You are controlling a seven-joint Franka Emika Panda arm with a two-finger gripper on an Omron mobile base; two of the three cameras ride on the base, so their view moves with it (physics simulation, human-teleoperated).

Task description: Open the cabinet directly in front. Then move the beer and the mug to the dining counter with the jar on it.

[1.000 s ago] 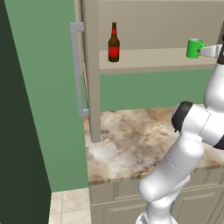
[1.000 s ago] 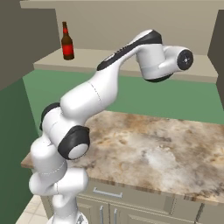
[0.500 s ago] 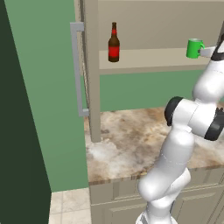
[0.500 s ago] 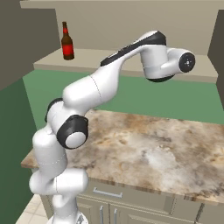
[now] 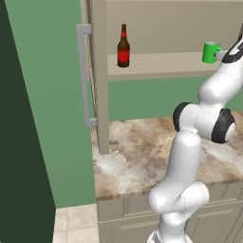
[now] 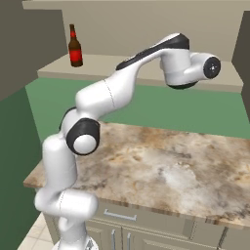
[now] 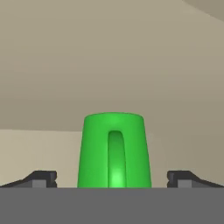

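the upright mug is framed straight ahead between the fingertips of the released, wide-spread gripper, handle facing it.

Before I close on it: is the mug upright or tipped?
Upright: the mug stands on the cabinet shelf, handle vertical.

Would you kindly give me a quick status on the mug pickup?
Gripper open, jaws either side of mug, handle facing the hand, not gripped. Mug upright on shelf; beer well to its left. Cabinet door open. Nothing in the way.
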